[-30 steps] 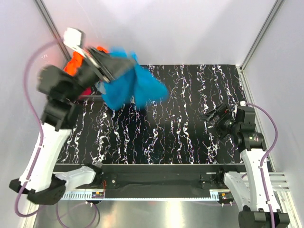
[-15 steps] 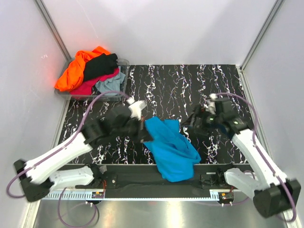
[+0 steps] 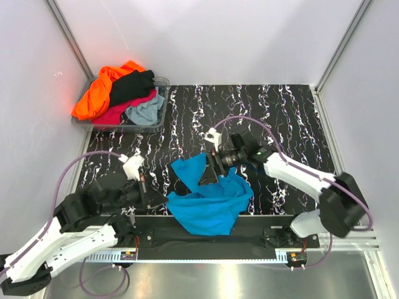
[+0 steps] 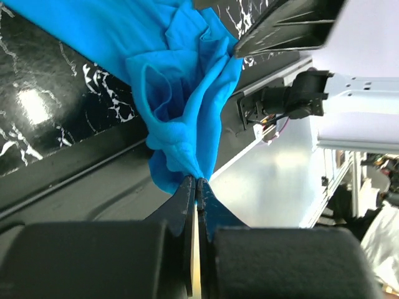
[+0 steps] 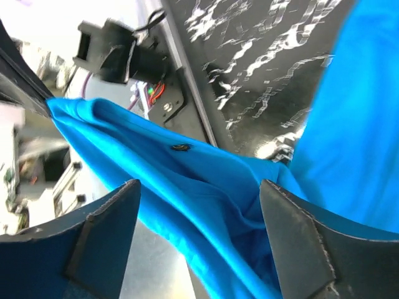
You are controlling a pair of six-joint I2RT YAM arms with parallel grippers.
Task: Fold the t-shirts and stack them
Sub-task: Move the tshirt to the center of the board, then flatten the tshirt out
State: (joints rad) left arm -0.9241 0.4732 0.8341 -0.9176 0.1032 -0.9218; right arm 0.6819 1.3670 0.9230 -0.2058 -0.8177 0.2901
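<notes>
Task judged at early stage: nothing folded, no stack seen. One turquoise t-shirt (image 3: pixel 209 199) is crumpled at near edge of table (image 3: pixel 280 118), corner pinched in closed left gripper (image 4: pixel 194 187). Right gripper (image 5: pixel 199 249) is spread wide, blue cloth between fingers, not clamped. Other t-shirts (image 3: pixel 118 93) are heaped in clear bin (image 3: pixel 165 93) at far left, all left to be folded

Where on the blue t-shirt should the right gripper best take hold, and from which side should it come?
Probably a raised fold on the turquoise t-shirt, away from the corner that the left gripper pinches. The cloth lies bunched, partly over the near edge of the table, so the open right gripper should come from above, on its own side.
</notes>
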